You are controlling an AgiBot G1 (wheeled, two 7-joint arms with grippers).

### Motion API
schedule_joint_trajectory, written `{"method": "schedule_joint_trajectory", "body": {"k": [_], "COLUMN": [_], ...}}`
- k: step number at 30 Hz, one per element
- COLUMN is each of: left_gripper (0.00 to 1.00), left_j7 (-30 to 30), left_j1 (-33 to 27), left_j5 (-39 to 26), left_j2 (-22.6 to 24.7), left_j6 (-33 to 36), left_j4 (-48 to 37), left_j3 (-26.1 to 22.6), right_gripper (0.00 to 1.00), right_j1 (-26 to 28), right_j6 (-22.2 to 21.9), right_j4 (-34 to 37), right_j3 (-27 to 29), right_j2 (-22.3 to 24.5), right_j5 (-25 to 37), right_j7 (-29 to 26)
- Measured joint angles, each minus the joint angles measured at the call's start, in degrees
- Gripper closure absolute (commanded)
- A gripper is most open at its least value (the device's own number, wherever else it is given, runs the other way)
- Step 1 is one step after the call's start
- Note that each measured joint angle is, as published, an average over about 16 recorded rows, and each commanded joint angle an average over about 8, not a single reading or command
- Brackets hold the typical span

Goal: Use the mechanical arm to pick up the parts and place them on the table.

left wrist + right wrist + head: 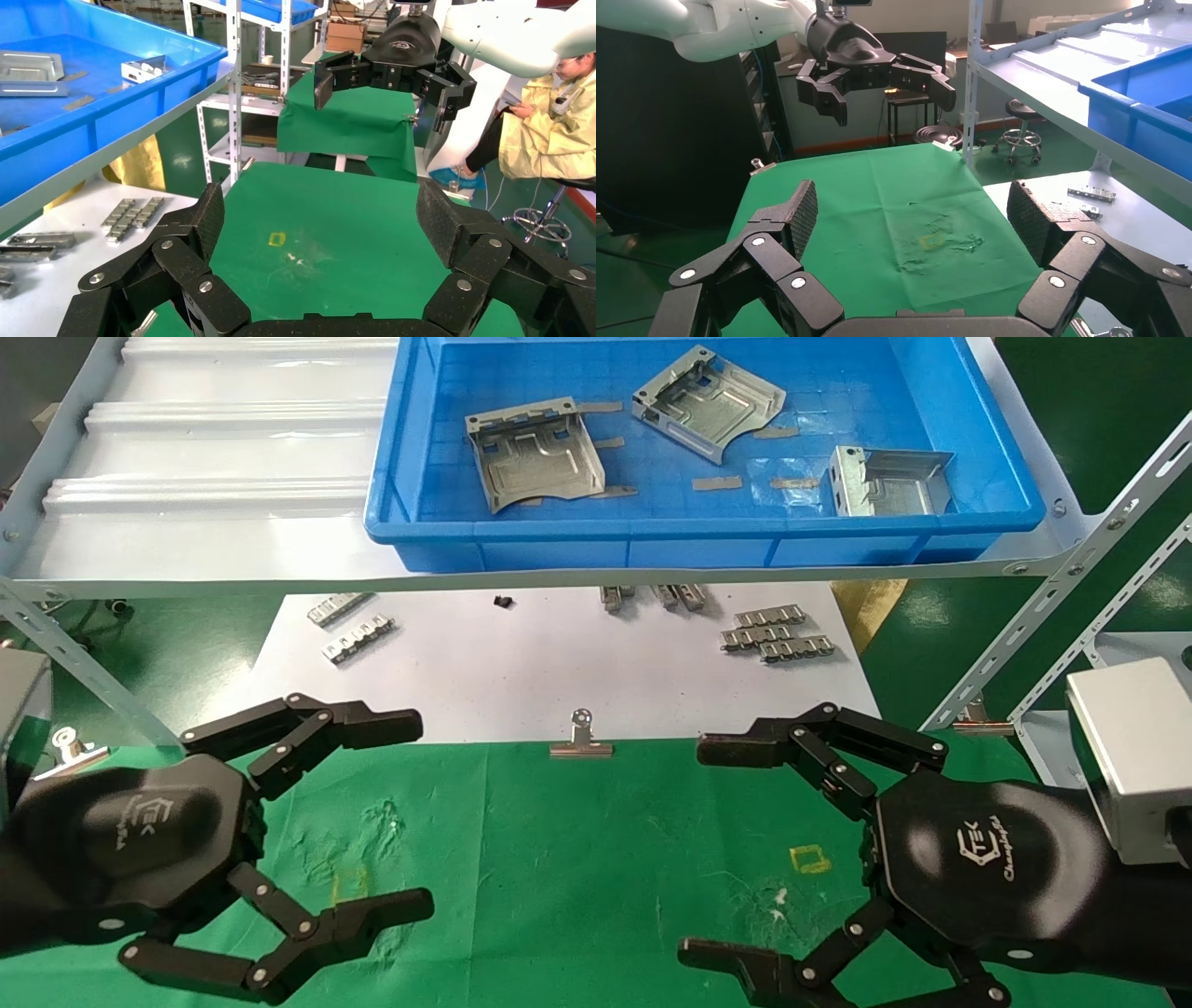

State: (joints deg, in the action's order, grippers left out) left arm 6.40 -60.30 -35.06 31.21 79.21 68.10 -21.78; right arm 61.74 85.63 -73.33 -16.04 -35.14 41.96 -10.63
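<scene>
Three shiny grey sheet-metal parts lie in a blue bin on the shelf: one on the left, one in the middle, one on the right. Two of them show in the left wrist view. My left gripper is open and empty, high over the green table at the near left; it also shows in its own view. My right gripper is open and empty at the near right, beside a yellow square mark; it also shows in its own view.
The pale grey ribbed shelf overhangs a white sheet with small metal clip strips and a binder clip. Slanted shelf struts stand at the right. A person in yellow sits beyond the table.
</scene>
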Motion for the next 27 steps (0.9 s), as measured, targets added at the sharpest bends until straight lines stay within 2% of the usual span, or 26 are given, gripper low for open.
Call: {"method": "schedule_joint_trajectory", "body": {"k": [27], "left_gripper": [0.0], "left_j7": [0.0], "left_j1": [0.0], "left_j5": [0.0], "left_j2": [0.0], "left_j6": [0.0], "left_j4": [0.0], "left_j3": [0.0], "right_gripper": [0.0], "right_j1": [0.0], "right_j6": [0.0], "right_j4": [0.0], "right_j3": [0.0], "right_j2": [0.0], "right_j5": [0.0], "right_j7": [0.0]}}
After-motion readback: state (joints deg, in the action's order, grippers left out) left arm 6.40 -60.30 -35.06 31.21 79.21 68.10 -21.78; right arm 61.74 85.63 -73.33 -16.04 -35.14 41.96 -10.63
